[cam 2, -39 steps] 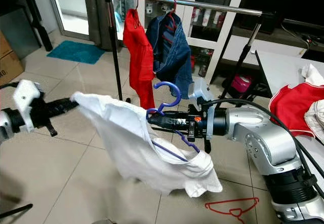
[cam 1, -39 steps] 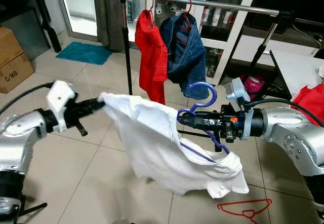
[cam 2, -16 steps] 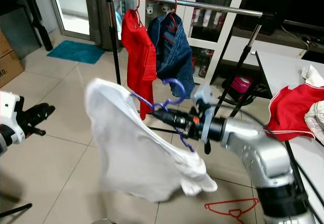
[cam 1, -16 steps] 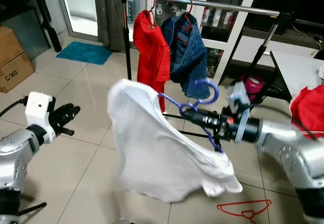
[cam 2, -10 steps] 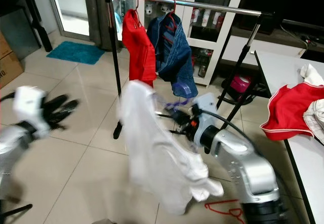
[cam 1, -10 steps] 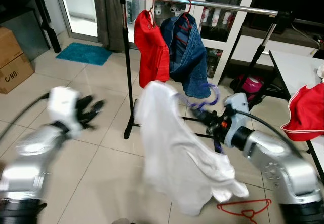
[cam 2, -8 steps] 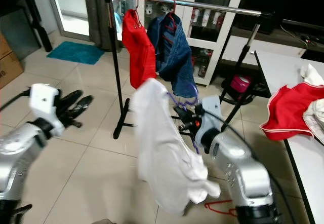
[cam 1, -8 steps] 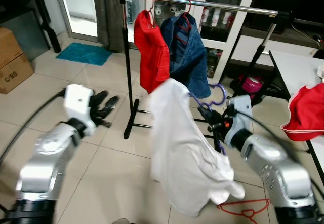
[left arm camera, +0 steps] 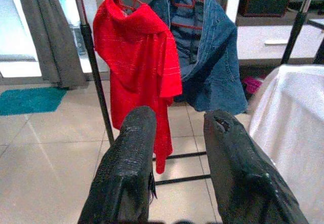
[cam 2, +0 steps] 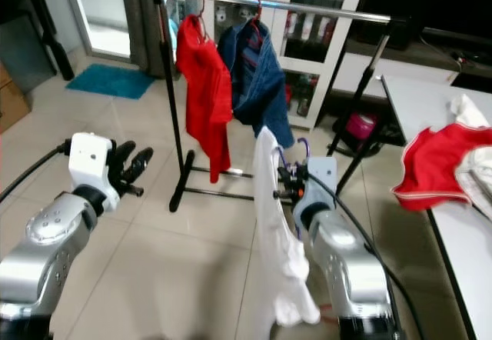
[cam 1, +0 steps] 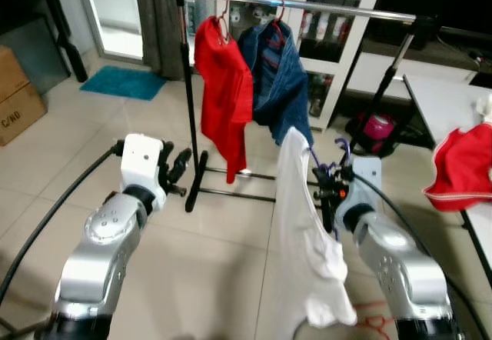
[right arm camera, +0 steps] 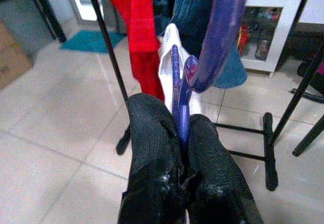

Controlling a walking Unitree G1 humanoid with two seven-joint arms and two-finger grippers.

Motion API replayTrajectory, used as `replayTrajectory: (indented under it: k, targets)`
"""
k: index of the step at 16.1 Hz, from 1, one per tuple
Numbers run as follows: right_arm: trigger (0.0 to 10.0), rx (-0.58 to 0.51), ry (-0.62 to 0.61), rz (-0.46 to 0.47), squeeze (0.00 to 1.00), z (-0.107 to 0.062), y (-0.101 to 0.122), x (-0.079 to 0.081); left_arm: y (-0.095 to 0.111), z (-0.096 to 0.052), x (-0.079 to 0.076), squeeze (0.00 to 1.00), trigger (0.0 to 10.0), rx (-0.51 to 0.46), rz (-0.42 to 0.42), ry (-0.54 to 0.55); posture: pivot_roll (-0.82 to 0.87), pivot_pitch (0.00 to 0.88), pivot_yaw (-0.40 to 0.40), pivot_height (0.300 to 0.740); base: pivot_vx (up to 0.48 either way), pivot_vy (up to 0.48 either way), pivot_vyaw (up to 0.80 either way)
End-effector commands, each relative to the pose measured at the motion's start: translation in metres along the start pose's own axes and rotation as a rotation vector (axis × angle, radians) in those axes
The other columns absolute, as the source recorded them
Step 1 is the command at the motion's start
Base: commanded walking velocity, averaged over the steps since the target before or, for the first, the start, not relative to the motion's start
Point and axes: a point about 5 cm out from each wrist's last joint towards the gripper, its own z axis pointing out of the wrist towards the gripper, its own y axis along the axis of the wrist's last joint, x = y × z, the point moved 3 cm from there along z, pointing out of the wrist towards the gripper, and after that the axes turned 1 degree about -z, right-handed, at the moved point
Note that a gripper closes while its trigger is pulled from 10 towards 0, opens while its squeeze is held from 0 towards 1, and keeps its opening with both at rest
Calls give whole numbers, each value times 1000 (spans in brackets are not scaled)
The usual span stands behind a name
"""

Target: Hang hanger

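Landmark: garment rail [cam 1: 307, 3], a steel bar on black uprights.
Right claw [right arm camera: 183, 133]: clenched on the purple hanger [right arm camera: 217, 36], below the garment rail and in front of it.
White shirt [cam 1: 296, 217]: draped on the purple hanger, hanging down beneath the rail.
Left claw [left arm camera: 174, 133]: released, fingers apart, grasping nothing, below the rail's left end.
On rail: red shirt [cam 1: 224, 86] beside denim garment [cam 1: 278, 71].

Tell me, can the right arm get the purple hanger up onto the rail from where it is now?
Probably yes. The right gripper is shut on the purple hanger, and the rail has a bare stretch right of the denim garment. But the rail sits well above the hook, so the arm must lift.
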Motion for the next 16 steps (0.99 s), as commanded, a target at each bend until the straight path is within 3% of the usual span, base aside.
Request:
replayTrajectory:
  k: [1, 16]
  targets:
    - [10000, -51, -29, -6, 0, -3, 10, -7, 4, 3, -6, 0, 10000, -10, 6, -10, -87, 0, -41, 740, 285, 0, -800]
    - [10000, -93, -43, 16, 0, -1, 12, -4, 10, 7, -10, 0, 10000, -18, 2, -24, -94, 0, -23, 740, 340, 0, -53]
